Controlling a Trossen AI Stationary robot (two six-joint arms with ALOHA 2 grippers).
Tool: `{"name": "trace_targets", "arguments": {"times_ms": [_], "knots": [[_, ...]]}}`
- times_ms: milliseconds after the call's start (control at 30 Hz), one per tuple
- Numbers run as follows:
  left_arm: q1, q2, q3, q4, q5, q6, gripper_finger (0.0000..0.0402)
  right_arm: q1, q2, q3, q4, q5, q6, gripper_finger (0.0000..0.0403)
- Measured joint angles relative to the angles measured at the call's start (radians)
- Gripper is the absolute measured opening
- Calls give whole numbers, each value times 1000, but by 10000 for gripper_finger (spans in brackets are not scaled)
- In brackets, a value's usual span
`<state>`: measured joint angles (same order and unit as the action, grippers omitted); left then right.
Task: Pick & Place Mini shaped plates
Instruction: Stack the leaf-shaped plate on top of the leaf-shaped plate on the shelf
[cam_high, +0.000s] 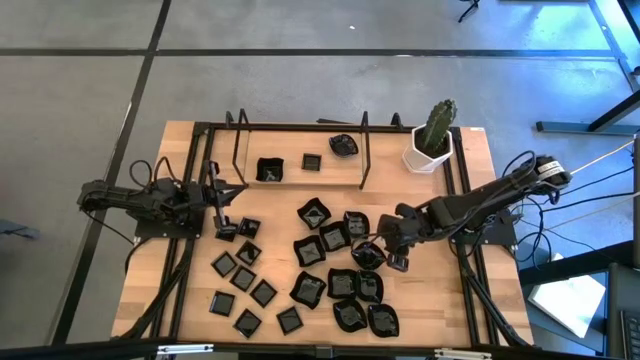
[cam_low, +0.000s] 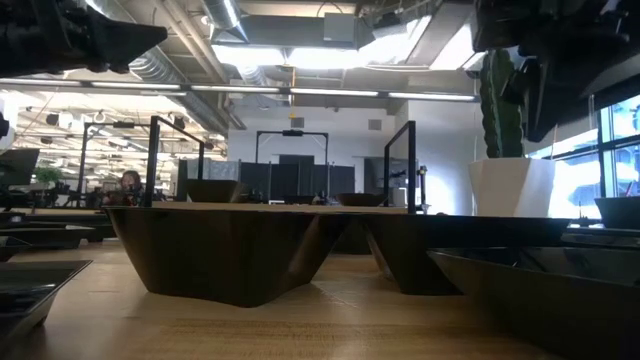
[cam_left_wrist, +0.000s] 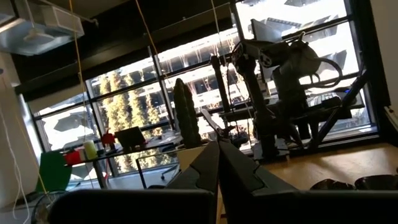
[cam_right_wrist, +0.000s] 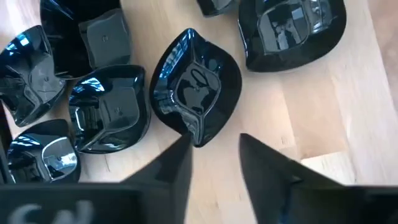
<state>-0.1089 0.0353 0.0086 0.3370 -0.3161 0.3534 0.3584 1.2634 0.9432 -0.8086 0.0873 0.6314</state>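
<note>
Pale wood makes up the desk (cam_high: 200, 150), which fills the lower middle of the high view, with grey floor above and around it. A black wire rack (cam_high: 300, 150) stands along the desk's upper edge, and a white pot holding a green cactus (cam_high: 432, 140) sits at the upper right corner. The left arm lies at the left edge, its left pincer (cam_high: 226, 230) just above the scattered dishes; the left wrist view shows its two dark fingers (cam_left_wrist: 217, 165) pressed together, clenched on nothing, pointing across at the other arm and the windows. The right arm reaches in from the right, and the right pincer (cam_high: 385, 255) hangs over the right-hand cluster of dishes.

Glossy black mini shaped plates (cam_high: 325, 270) spread over the lower half of the desk in the high view: small flat squares at lower left, larger and wavy-edged ones at centre and right, and three more (cam_high: 310, 162) under the rack. Only the right wrist view shows the detail at the right pincer (cam_right_wrist: 214, 158): its fingers (cam_right_wrist: 177, 158) stand apart, released, with a rounded wavy-edged dish (cam_right_wrist: 196, 87) lying on the wood just beyond the tips, one finger close to its rim. I cannot tell whether it touches. The low view alone shows the plates from the side (cam_low: 230, 250) as dark wedges, with the room beyond.
</note>
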Motion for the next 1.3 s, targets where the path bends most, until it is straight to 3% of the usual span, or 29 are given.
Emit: {"name": "trace_targets", "arguments": {"times_ms": [133,267,500,667,900,1100,1300], "knots": [[0,0,0,0,0,0,3,8,1,0,-5,-28,12,197],[0,0,0,0,0,0,7,60,1,0,-1,-109,44,220],[0,0,0,0,0,0,3,230,36,-1,138,-183,224,224],[0,0,0,-2,0,-1,4,328,128,-1,287,-98,283,225],[0,0,0,-8,0,-3,7,353,272,-1,294,-95,368,225],[0,0,0,-12,-1,-1,8,352,345,-1,314,-194,411,225],[0,0,0,-12,-1,0,4,352,380,-1,387,-229,408,225]]}}
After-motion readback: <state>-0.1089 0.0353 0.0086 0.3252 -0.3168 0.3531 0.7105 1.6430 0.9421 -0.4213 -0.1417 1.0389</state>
